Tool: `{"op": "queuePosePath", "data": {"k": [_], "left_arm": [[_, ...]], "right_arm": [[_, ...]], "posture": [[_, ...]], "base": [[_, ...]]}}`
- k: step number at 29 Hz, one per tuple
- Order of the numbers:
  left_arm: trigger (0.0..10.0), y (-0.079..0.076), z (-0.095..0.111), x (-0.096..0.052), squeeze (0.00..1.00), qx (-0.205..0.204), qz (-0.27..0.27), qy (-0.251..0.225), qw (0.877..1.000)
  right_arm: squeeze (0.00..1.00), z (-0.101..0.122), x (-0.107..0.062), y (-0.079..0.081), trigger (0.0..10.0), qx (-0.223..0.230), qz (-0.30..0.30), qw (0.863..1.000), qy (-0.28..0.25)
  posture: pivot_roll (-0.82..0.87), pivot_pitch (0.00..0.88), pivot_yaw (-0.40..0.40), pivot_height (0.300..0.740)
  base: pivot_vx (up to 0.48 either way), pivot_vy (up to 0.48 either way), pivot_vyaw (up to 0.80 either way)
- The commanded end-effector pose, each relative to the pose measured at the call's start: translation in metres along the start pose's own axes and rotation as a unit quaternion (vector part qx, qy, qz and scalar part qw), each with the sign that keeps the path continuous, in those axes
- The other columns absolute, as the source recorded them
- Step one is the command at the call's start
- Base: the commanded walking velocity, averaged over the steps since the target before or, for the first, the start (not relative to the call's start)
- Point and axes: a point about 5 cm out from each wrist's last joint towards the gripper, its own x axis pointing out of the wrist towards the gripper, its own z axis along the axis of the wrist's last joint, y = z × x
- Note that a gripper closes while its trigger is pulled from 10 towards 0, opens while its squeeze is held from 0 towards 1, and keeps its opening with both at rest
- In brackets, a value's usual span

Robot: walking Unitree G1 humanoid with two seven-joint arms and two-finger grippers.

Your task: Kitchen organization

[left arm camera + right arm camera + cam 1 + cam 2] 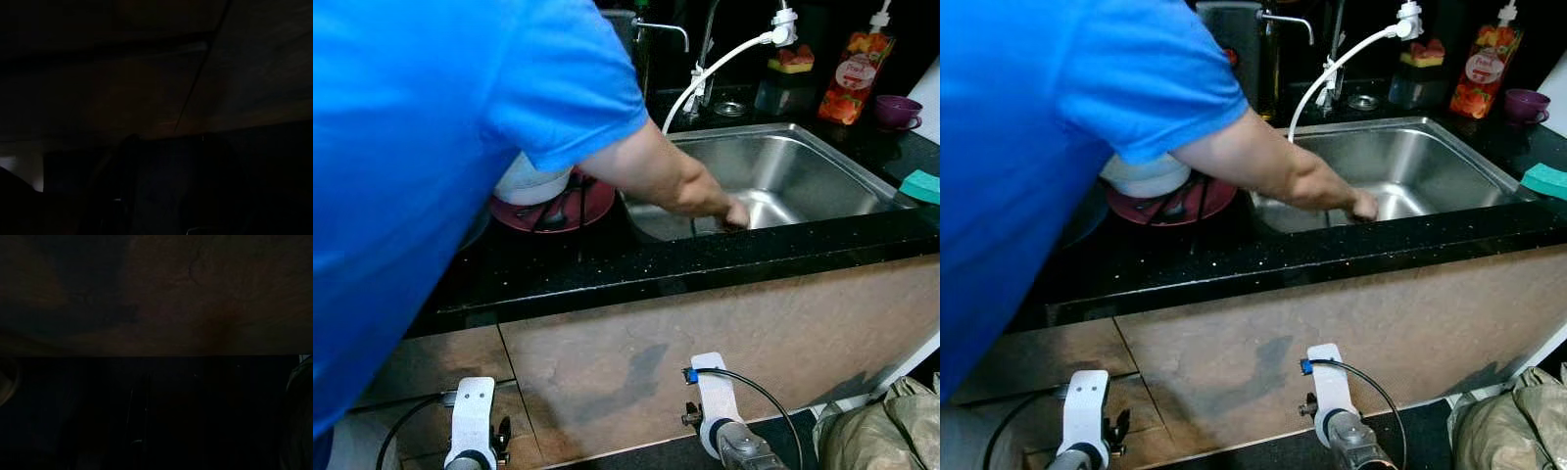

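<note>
- Here, a person in a blue shirt [421, 147] leaned across the black countertop [607, 259], one hand [736, 211] down inside the stainless steel sink [803, 171].
- Just beside the sink, a white bowl [533, 184] sat on a dark red plate [570, 211] with utensils lying across it.
- Behind the basin stood a tap with a white hose [715, 67], an orange soap bottle [857, 70] and a purple cup [897, 111]; a teal sponge [922, 184] lay on the counter at the sink's far right.
- Both silver arms hung idle before the brown cabinet front [705, 323]: the left gripper [473, 441] and the right gripper [729, 441] low in frame, their fingers' spread impossible to tell.
- Both wrist views were nearly black.
</note>
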Motion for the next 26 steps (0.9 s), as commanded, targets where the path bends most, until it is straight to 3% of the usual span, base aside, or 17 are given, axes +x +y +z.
{"op": "queuePosePath", "data": {"k": [1,5,7,10,11,15,20,23,26], "left_arm": [[10.0,0.002,-0.007,-0.001,0.00,0.000,0.005,0.022,1.000],[10.0,0.001,-0.008,-0.003,0.00,0.023,-0.007,0.022,0.999],[10.0,-0.003,-0.010,-0.004,0.00,0.034,-0.027,0.022,0.999],[10.0,-0.007,-0.011,-0.005,0.00,0.024,-0.039,0.023,0.999],[10.0,-0.012,-0.012,-0.005,0.00,0.052,-0.042,0.027,0.997],[10.0,-0.017,-0.014,-0.007,0.00,0.093,-0.064,0.026,0.993],[10.0,-0.018,-0.012,-0.007,0.00,0.093,-0.069,0.014,0.993],[10.0,-0.022,-0.010,-0.005,0.00,0.097,-0.083,0.010,0.992],[10.0,-0.025,-0.009,-0.004,0.00,0.097,-0.085,0.010,0.992]], "right_arm": [[0.00,-0.006,0.000,0.002,10.0,0.007,0.004,1.000,0.016],[0.00,-0.009,-0.001,0.002,10.0,0.003,0.008,0.999,0.031],[0.00,-0.011,-0.001,0.000,10.0,0.023,-0.007,0.999,0.037],[0.00,-0.013,-0.001,-0.001,10.0,0.030,-0.012,0.998,0.045],[0.00,-0.015,-0.002,0.001,10.0,0.025,-0.007,0.998,0.052],[0.00,-0.017,-0.002,0.004,10.0,0.021,0.007,0.998,0.059],[0.00,-0.015,-0.001,0.009,10.0,0.056,0.009,0.997,0.047],[0.00,-0.009,0.000,0.009,10.0,0.121,0.002,0.992,0.027],[0.00,-0.007,0.000,0.007,10.0,0.129,-0.001,0.992,0.011]], "posture": [[0.03,0.072,-0.015,0.740],[0.02,0.078,0.001,0.740],[0.02,0.078,-0.004,0.740],[0.02,0.078,-0.016,0.740],[0.03,0.078,-0.020,0.740],[0.03,0.081,-0.019,0.740],[0.02,0.087,-0.005,0.740],[0.02,0.086,-0.004,0.740],[0.02,0.082,-0.006,0.740]], "base": [[0.000,0.000,0.00],[0.000,0.000,0.00],[0.000,0.000,0.00],[0.000,0.000,0.00],[0.000,0.000,0.00],[0.000,0.000,0.00],[0.000,0.000,0.00],[0.000,0.000,0.00],[0.000,0.000,0.00]]}}
